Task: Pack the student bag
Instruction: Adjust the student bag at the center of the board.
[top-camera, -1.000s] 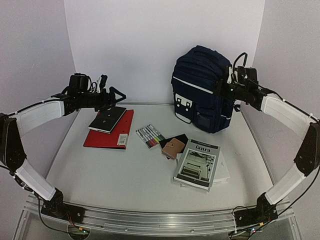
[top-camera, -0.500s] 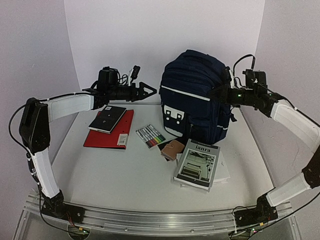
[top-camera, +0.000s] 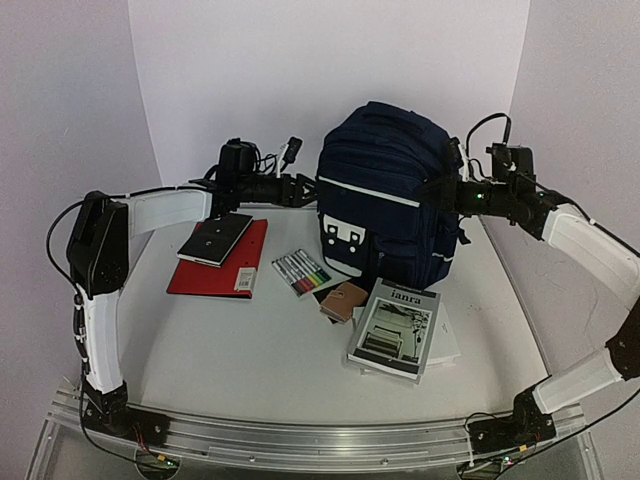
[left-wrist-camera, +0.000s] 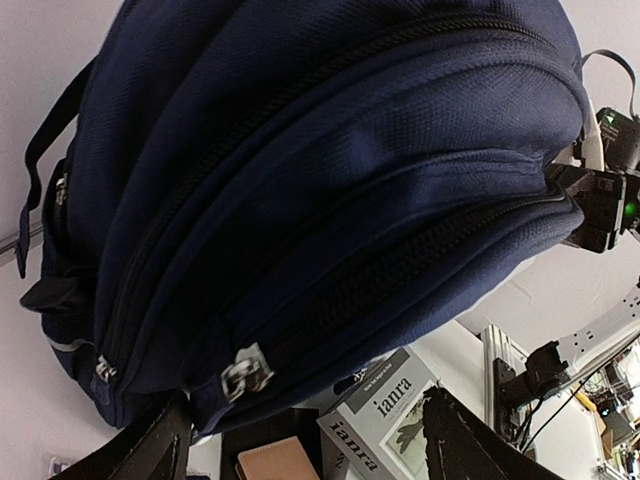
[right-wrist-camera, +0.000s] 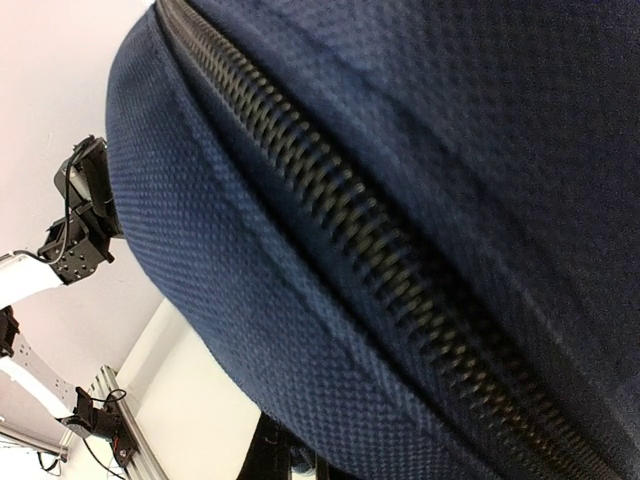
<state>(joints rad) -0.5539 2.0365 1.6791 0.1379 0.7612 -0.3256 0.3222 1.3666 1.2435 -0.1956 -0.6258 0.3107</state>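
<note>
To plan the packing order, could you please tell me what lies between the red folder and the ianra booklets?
The top view shows a marker set and a brown wallet there.

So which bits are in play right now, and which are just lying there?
In play: student bag, left pincer, right pincer.
Lying untouched: red folder, black notebook, marker pack, brown wallet, ianra booklets.

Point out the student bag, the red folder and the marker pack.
student bag (top-camera: 375, 150), top view, navy upper front.
red folder (top-camera: 205, 277), top view, bare lower cover.
marker pack (top-camera: 301, 271), top view, its middle.
</note>
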